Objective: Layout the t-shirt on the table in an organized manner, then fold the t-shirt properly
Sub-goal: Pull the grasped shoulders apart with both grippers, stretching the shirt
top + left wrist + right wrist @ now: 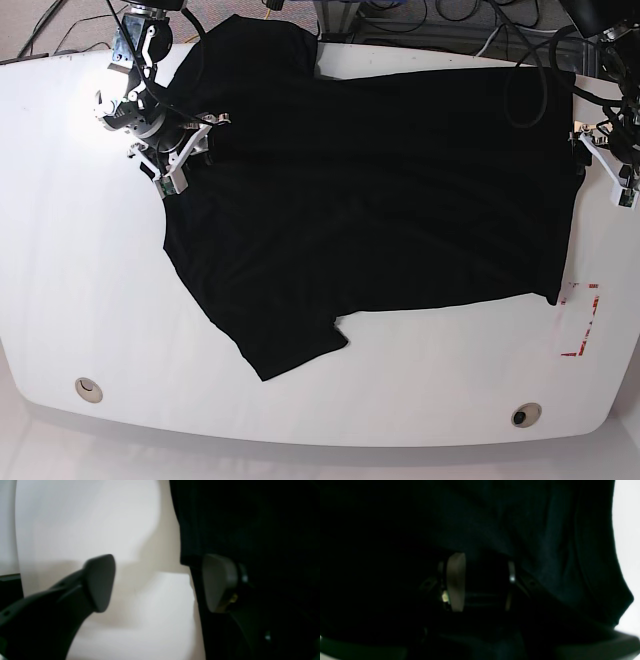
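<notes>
The black t-shirt (370,200) lies spread over the white table (100,300), one sleeve pointing toward the front edge. My left gripper (600,165) is at the shirt's right hem. In the left wrist view it (160,582) stands open, one finger over bare table and the other finger (218,582) against the dark cloth (250,530). My right gripper (190,150) is at the shirt's left edge near the far sleeve. In the right wrist view it (483,582) is buried in dark cloth (545,542), its jaws part open.
A red tape outline (583,320) marks the table just right of the shirt's lower corner. Two round grommet holes (88,388) (524,413) sit near the front edge. Cables (440,20) run behind the table's far edge.
</notes>
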Controlling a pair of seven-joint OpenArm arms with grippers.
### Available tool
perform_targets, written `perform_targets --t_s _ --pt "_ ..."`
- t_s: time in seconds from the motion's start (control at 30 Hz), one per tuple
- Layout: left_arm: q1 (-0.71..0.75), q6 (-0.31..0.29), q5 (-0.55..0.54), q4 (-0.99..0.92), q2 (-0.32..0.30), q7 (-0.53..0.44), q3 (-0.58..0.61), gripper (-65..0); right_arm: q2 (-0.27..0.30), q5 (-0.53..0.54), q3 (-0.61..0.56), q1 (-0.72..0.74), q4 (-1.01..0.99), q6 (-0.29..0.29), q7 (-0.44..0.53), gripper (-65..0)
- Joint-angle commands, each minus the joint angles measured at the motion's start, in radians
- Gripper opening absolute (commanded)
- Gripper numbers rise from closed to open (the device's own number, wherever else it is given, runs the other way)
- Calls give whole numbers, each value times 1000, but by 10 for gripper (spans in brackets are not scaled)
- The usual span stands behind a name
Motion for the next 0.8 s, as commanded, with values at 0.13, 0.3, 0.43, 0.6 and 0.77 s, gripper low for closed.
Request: perform_targets --t_s 0.13,0.3,0.43,0.6,0.77 --pt "-49 2 -12 19 -37 -14 -10 -125 8 0 4 6 144 -6 -8 -439" --pt "-66 2 -13 60 -37 33 -47 -125 5 1 8 3 253 -6 -46 -434" --pt "-59 2 -45 117 -34 59 -42 -124 -20 20 57 9 302 -1 -94 -431" --pt "20 2 -113 163 -34 65 -5 -124 -51 126 163 3 305 -6 -134 -344" --pt "95 2 -157 228 -34 65 2 -122 -55 255 260 -38 302 -7 -157 -208"
